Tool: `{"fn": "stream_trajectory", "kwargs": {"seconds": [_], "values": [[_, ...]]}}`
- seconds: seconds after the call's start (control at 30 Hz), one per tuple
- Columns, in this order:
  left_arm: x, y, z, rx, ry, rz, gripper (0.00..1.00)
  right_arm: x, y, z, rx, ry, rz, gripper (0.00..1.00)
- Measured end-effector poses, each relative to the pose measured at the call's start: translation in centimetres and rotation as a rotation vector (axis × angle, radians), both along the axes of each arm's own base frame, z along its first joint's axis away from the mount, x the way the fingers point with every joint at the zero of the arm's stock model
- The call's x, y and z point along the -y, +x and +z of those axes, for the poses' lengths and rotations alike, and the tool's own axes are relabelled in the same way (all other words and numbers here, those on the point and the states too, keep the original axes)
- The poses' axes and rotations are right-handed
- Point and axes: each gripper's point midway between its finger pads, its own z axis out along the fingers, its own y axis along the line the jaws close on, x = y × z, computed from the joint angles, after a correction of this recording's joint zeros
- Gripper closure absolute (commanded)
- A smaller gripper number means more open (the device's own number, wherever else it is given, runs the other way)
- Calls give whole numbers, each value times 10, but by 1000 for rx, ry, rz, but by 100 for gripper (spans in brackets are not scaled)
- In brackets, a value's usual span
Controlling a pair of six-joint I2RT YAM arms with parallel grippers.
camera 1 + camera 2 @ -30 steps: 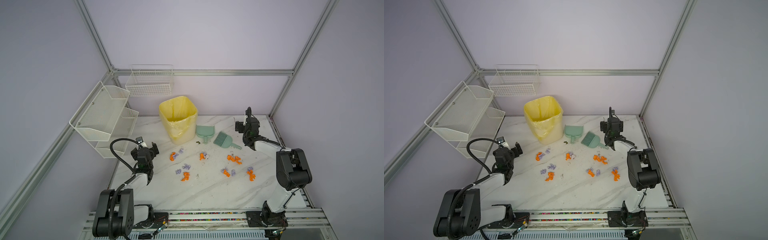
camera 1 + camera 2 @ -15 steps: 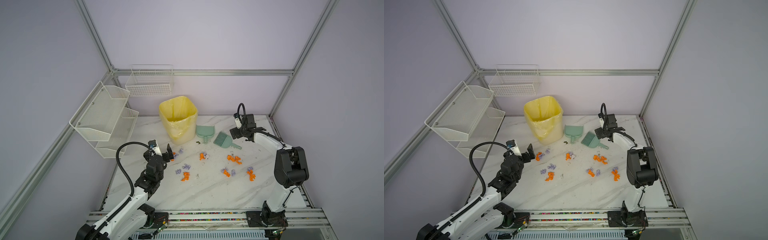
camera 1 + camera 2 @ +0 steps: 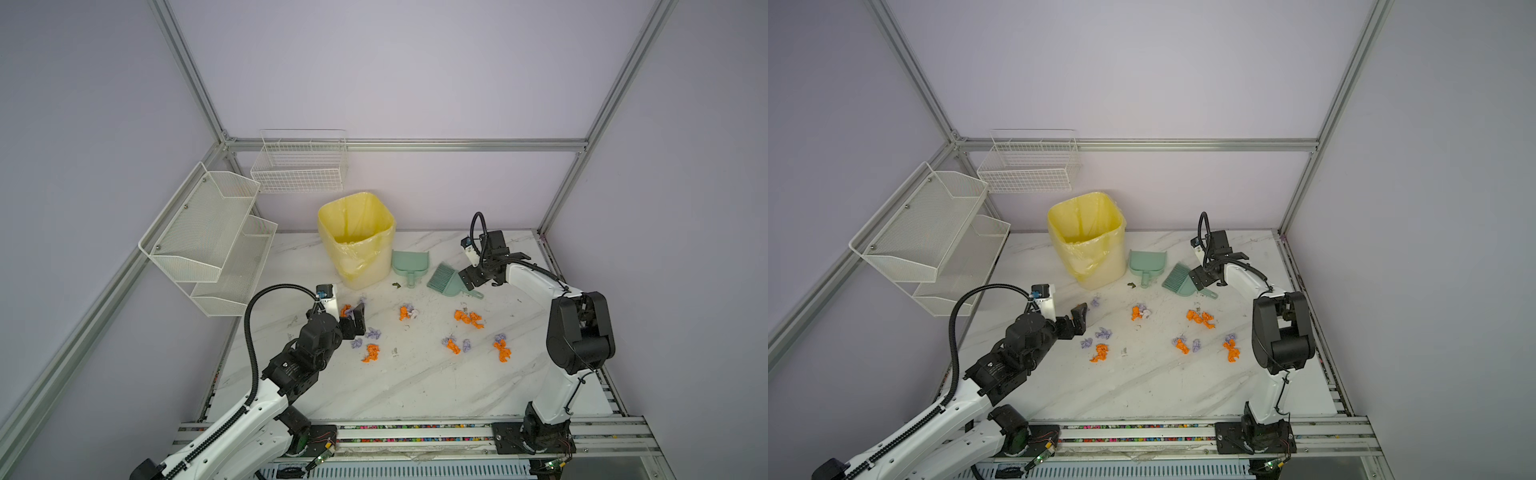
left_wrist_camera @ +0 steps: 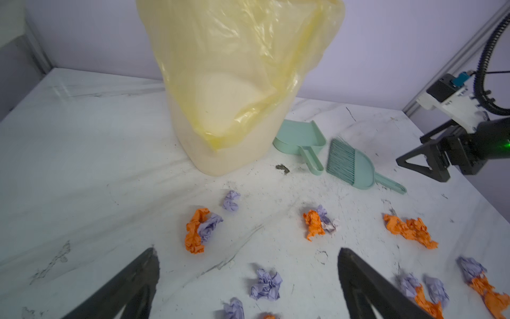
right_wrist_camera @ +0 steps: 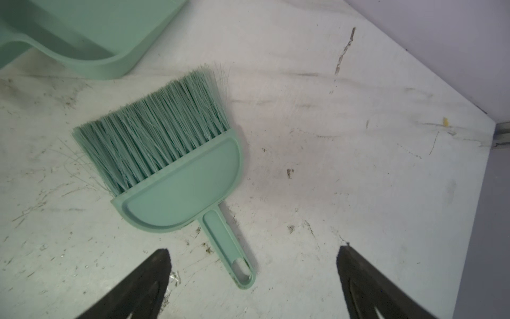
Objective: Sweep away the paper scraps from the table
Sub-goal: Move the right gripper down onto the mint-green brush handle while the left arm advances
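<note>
Your left gripper (image 4: 248, 251) – jaws spread, empty, over the paper scraps (image 4: 197, 232) | your right gripper (image 5: 254, 250) – jaws spread, brush (image 5: 176, 176) handle showing between them, ungripped.

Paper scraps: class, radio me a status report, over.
Left pincer open above paper scraps. Right pincer open at brush handle. Scraps scattered on table, unswept. Nothing blocking brush.

Bin (image 3: 365, 266): pale yellow, with a translucent yellow liner (image 4: 248, 55).
Worktop (image 3: 395, 386): white marble pattern, grey veins, dark scuffs.
Paper scraps (image 3: 468, 319) in front of the bin: bright orange and pale lilac wads, mixed.
Dustpan (image 3: 410, 262) and brush (image 3: 446, 282), right of the bin: both mint green.
Wire shelves (image 3: 208, 232), left of the bin: white.
</note>
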Motion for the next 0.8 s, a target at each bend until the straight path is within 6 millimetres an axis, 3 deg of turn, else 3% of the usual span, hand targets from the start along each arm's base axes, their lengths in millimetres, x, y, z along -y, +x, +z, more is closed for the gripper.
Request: {"fn": "stream_trajectory", "kwargs": {"seconds": [0.23,0.57,0.8], "values": [[30,-5,-7,-51,22,-97,0,2,-16,-23,-56,-12,19,3],[49,-9,-13,-89,8,-154,0,-1,-17,-49,-108,-12,31,4],[54,-8,0,-70,-4,-172,0,-1,-15,-62,-135,-21,31,8]]}}
